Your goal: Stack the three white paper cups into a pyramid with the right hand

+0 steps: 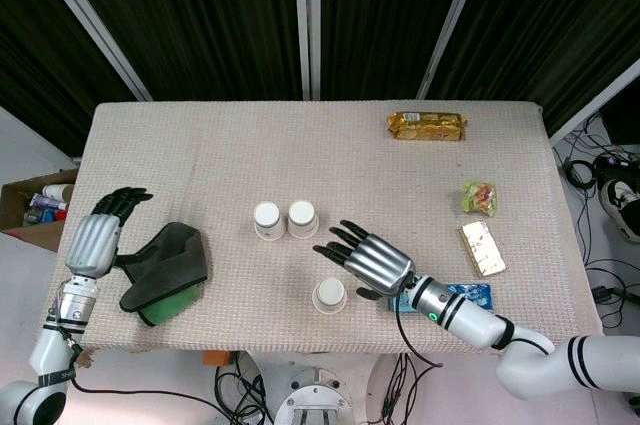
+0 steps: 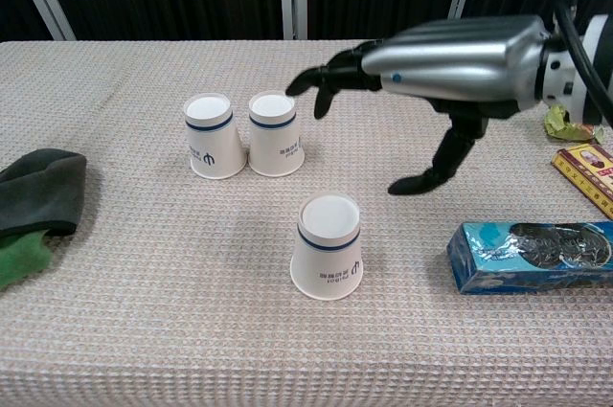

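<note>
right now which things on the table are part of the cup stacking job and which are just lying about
Part of the job:
two upside-down white paper cups side by side
single upside-down white paper cup nearer the front edge
open right hand

Lying about:
dark grey and green cloth
blue biscuit packet
gold snack packet
green sweet wrapper
yellow box

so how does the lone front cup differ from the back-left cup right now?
The front cup stands alone and upright; the back-left cup touches its neighbour cup. The open right hand hovers near the front cup, farther from the back-left one. Both are white, upside down, with a blue band, and neither is held.
</note>
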`<state>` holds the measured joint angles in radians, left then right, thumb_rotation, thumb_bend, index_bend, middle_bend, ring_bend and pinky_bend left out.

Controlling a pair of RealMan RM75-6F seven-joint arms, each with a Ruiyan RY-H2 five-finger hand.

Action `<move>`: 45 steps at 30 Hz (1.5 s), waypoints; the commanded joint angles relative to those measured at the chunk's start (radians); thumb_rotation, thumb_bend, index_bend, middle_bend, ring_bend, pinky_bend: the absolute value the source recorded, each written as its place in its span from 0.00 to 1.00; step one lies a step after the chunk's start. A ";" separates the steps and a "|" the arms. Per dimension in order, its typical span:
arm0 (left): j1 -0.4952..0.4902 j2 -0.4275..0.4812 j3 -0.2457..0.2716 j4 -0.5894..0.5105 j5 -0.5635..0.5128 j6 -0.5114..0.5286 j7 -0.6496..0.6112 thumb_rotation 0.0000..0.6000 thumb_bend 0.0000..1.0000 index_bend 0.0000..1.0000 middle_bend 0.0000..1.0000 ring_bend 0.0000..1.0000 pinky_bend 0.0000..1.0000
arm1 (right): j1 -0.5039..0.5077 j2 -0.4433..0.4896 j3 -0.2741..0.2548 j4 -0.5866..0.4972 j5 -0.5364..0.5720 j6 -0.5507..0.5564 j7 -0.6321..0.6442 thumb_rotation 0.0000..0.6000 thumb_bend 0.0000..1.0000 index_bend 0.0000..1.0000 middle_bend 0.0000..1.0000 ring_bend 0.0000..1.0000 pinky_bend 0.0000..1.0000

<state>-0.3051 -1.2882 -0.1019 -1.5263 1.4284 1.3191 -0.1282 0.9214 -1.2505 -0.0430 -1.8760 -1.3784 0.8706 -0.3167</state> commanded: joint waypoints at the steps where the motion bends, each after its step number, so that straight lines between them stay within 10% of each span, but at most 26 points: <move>1: -0.003 -0.001 0.000 -0.004 0.001 -0.004 0.001 1.00 0.16 0.21 0.16 0.11 0.16 | -0.002 -0.025 -0.012 0.023 -0.019 -0.039 0.006 1.00 0.17 0.06 0.20 0.00 0.00; 20: 0.005 0.001 0.004 0.001 0.009 0.007 -0.030 1.00 0.16 0.21 0.16 0.11 0.16 | 0.032 -0.124 0.016 0.061 0.020 -0.123 -0.177 1.00 0.20 0.20 0.21 0.00 0.00; 33: 0.012 0.002 0.003 0.011 0.010 0.014 -0.045 1.00 0.16 0.21 0.16 0.11 0.16 | 0.016 -0.146 0.039 0.071 0.003 -0.072 -0.211 1.00 0.35 0.36 0.41 0.12 0.07; 45: 0.011 0.003 0.004 0.011 0.017 0.015 -0.047 1.00 0.16 0.21 0.16 0.11 0.16 | 0.043 -0.026 0.228 0.007 0.141 0.007 -0.204 1.00 0.34 0.38 0.40 0.13 0.07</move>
<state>-0.2939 -1.2849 -0.0979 -1.5154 1.4454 1.3339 -0.1749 0.9381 -1.2892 0.1386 -1.8736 -1.2886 0.8800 -0.5153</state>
